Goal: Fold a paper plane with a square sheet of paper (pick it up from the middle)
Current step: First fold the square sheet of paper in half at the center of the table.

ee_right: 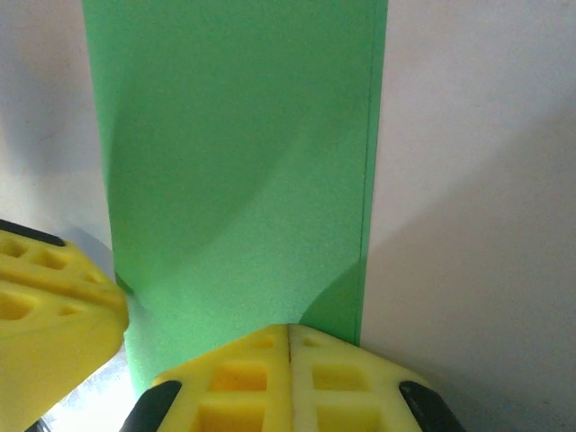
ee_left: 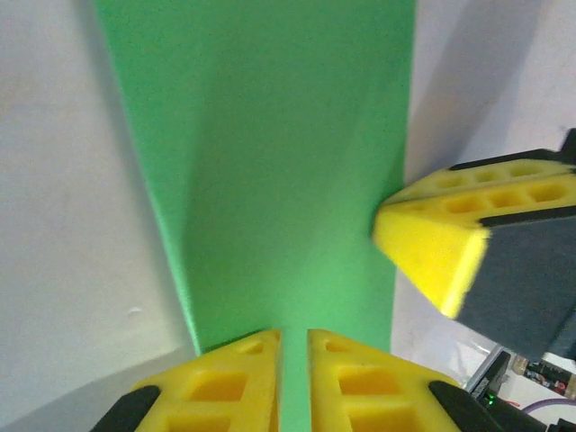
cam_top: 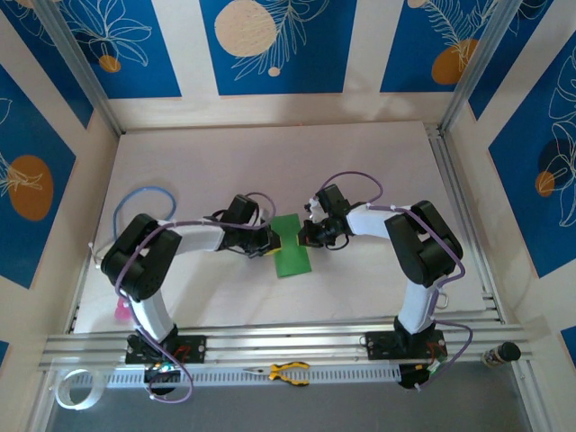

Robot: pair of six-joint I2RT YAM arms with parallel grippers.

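The square sheet of paper (cam_top: 293,254) is bright green and lies on the white table as a narrow rectangle, apparently folded in half. In the top view both grippers face each other across its middle. My left gripper (cam_top: 273,241) comes in from the left. In its wrist view its yellow fingertips sit low over the paper (ee_left: 288,162), and the left gripper (ee_left: 294,335) shows a narrow gap with green behind it. My right gripper (cam_top: 304,236) comes from the right. In the right wrist view the right gripper (ee_right: 290,328) is shut, tips together on the paper (ee_right: 234,162) near its right edge.
Yellow-handled pliers (cam_top: 290,372) lie on the front rail strip. A pink object (cam_top: 121,310) sits behind the left arm's base, and a white tape roll (cam_top: 74,389) lies at the near left corner. Aluminium frame posts and patterned walls ring the table (cam_top: 360,162).
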